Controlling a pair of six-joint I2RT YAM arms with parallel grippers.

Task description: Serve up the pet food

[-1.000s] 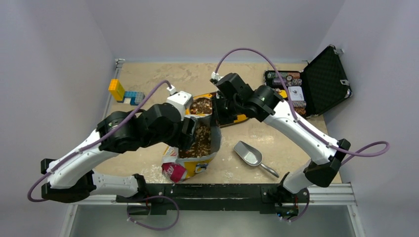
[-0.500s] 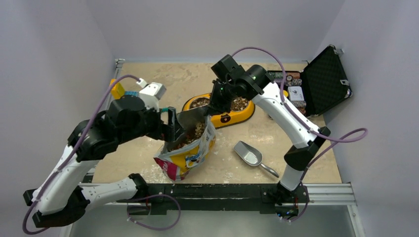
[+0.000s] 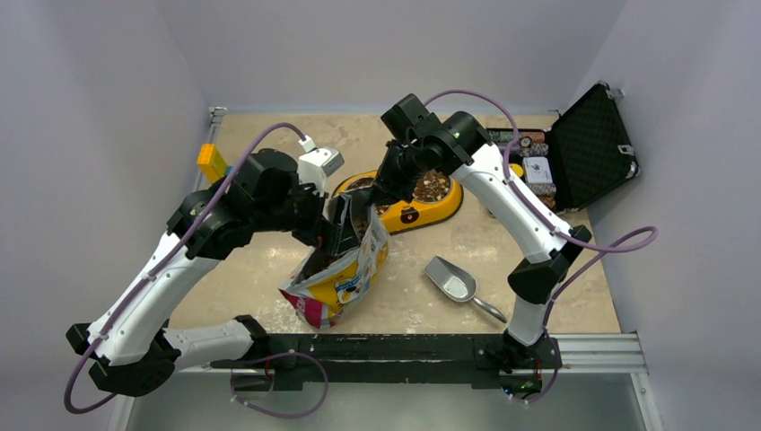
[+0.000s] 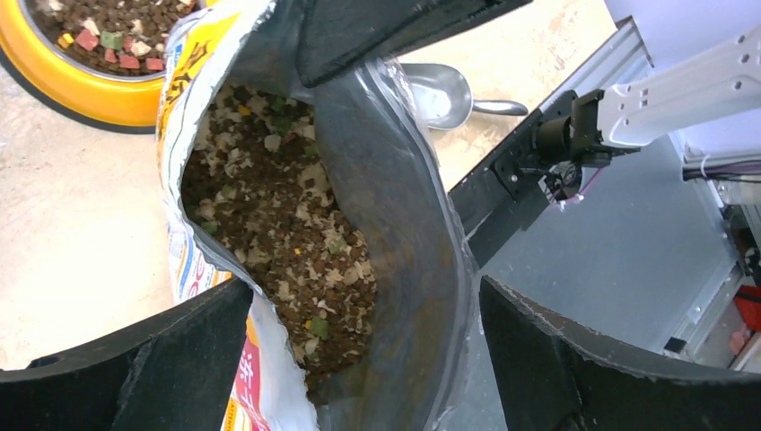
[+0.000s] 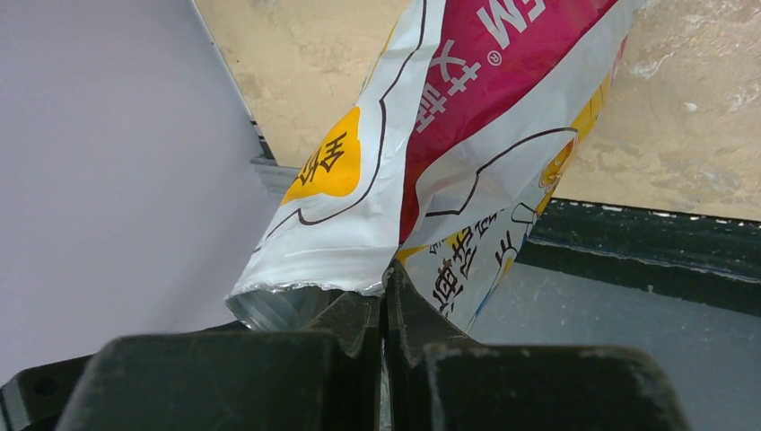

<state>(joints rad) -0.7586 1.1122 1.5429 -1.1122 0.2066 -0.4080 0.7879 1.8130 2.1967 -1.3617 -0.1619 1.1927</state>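
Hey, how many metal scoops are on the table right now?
1: the metal scoop lies on the table, right of the food bag. Others may be hidden.

Bright even overhead light, soft shadows; bag (image 4: 395,206) foil glints; pet food (image 4: 269,224) sharp.

From above, the right arm (image 3: 502,193) covers the middle of the yellow two-well plastic bowl (image 3: 422,215). The yellow-and-pink foil food bag (image 3: 345,283) hides part of the bowl's 9 o'clock well. What fills the open black hard case (image 3: 588,148) at 2 o'clock is too small to tell.

In the left wrist view, the bag's rim covers the 9 o'clock side of the silver metal scoop (image 4: 444,90). The bottom edge cuts off the fingers of the left gripper (image 4: 363,287).

In the right wrist view, the top edge crops the bag. The pinched strip of rim vanishes between the pressed-together fingers of the right gripper (image 5: 384,296).
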